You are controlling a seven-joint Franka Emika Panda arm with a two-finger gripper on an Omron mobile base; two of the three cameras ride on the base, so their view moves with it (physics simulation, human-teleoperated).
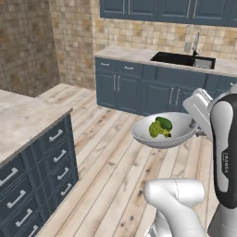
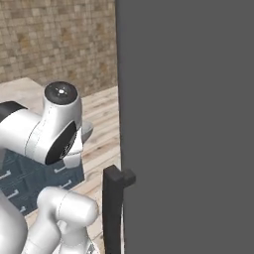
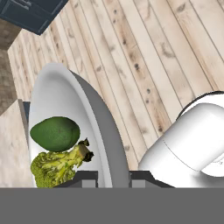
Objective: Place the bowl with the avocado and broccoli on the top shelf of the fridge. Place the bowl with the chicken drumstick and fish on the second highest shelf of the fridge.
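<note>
My gripper (image 3: 113, 180) is shut on the rim of the bowl with the avocado and broccoli (image 3: 57, 94), holding it in the air above the wooden floor. In the left base view the wide white-grey bowl (image 1: 159, 139) hangs level left of the hand, gripped at its right rim by the gripper (image 1: 196, 127). The dark green avocado (image 1: 165, 122) (image 3: 54, 133) and the yellow-green broccoli (image 1: 156, 131) (image 3: 56, 167) lie side by side inside. The bowl with the chicken drumstick and fish is out of view. I cannot tell whether the fridge is in view.
A tall dark grey panel (image 2: 188, 114) with a dark bar handle (image 2: 113, 198) stands close on the right. An island counter (image 1: 23, 118) with blue drawers is at the left. A sink counter (image 1: 183, 59) runs along the back wall. Wooden floor (image 1: 106, 157) lies between.
</note>
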